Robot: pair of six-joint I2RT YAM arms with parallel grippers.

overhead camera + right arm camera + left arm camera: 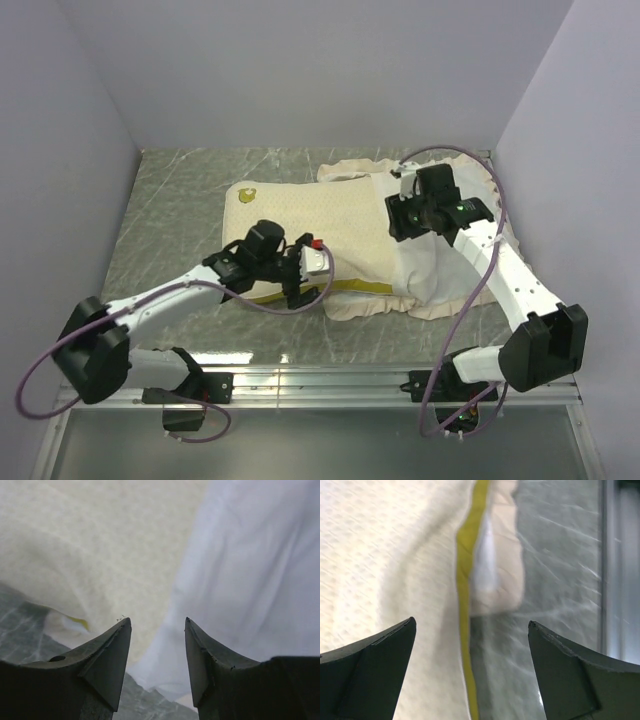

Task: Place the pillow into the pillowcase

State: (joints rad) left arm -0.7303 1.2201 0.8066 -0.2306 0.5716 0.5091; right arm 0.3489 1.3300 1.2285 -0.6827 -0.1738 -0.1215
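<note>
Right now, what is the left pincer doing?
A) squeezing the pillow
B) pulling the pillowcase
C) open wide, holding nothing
C: the left pincer has its jaws far apart with nothing between them, just above the pillow and its yellow edge.

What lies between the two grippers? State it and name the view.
The pillow fills it: bare dimpled top from the left gripper to the right gripper, where the pillowcase begins. The top external view shows this.

Cream dimpled pillow [335, 225] (yellow edge band), white pillowcase [437, 275], grey-veined table [170, 200]
</note>
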